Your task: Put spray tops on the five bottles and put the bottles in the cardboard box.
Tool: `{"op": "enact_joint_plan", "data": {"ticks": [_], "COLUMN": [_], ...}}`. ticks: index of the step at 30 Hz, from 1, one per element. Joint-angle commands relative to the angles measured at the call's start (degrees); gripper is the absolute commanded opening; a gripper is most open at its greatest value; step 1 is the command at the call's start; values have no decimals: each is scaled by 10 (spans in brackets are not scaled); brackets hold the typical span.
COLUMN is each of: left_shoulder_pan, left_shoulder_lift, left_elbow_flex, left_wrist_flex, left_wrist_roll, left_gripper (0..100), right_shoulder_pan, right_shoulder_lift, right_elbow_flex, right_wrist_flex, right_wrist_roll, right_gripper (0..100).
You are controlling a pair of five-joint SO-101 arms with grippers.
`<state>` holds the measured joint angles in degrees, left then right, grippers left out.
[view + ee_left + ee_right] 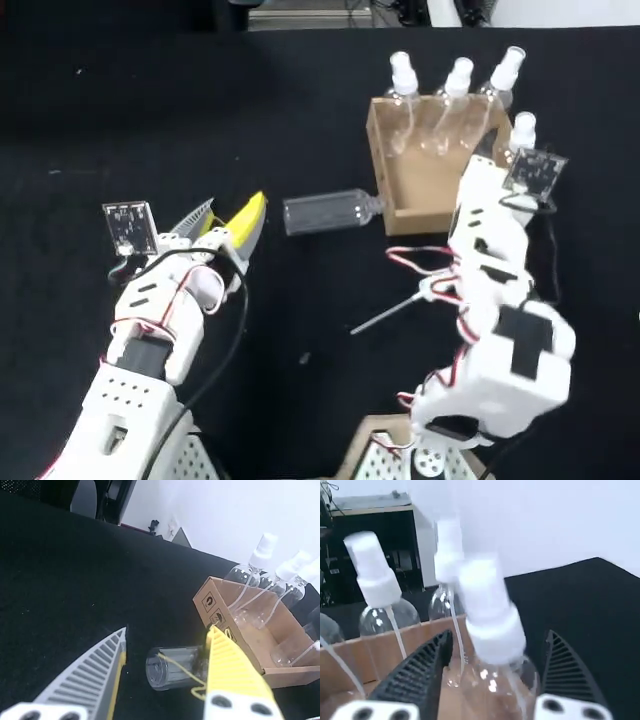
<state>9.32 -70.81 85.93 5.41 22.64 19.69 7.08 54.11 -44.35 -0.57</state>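
Note:
A clear bottle without a top (330, 213) lies on its side on the black table, neck toward the cardboard box (395, 215). My left gripper (228, 222) is open just left of it; in the left wrist view the lying bottle (172, 667) sits between and beyond the yellow and grey fingertips (167, 635). Three bottles with white spray tops (455, 80) stand along the box's far wall. A fourth topped bottle (492, 625) stands at the box's right side between the black fingers of my right gripper (497, 680), which is open. A loose spray top with its tube (400, 305) lies on the table.
The box (250, 635) stands at the table's back right, with its open side up. The right arm's white links (500, 300) reach over the table's right side, right beside the loose spray top. Black cloth covers the table (150, 120).

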Motion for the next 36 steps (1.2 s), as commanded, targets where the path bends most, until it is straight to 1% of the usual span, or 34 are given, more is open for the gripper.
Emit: {"op": "enact_joint_plan", "data": {"ticks": [1,10,17,19,22,27,29,31,33,34,36], "left_shoulder_pan": [-7,-5,-5,-6,-7,-7,-10,-22,-39,-48,-77], "left_shoulder_lift": [-10,-10,-10,-10,-10,-10,-6,-3,-3,-3,-5], "left_elbow_flex": [-14,-14,-14,-14,-14,-15,-50,-118,-193,-221,-257], "left_wrist_flex": [-12,-12,-12,-11,-9,2,59,169,274,305,353], "left_wrist_roll": [5,5,5,5,5,2,-4,-38,-91,-110,-117], "left_gripper": [238,238,238,238,238,238,239,240,239,238,238], "right_shoulder_pan": [-4,-8,-14,-14,-16,-48,-51,-51,-65,-95,-170], "right_shoulder_lift": [-91,-293,-448,-487,-534,-575,-575,-578,-579,-576,-571], "right_elbow_flex": [-1,-2,-8,-27,-79,-232,-289,-325,-356,-372,-384], "right_wrist_flex": [72,280,387,437,564,840,927,1007,1083,1111,1133], "right_wrist_roll": [5,5,5,5,5,5,5,5,5,5,7], "right_gripper": [241,241,241,240,237,237,237,237,237,237,237]}}
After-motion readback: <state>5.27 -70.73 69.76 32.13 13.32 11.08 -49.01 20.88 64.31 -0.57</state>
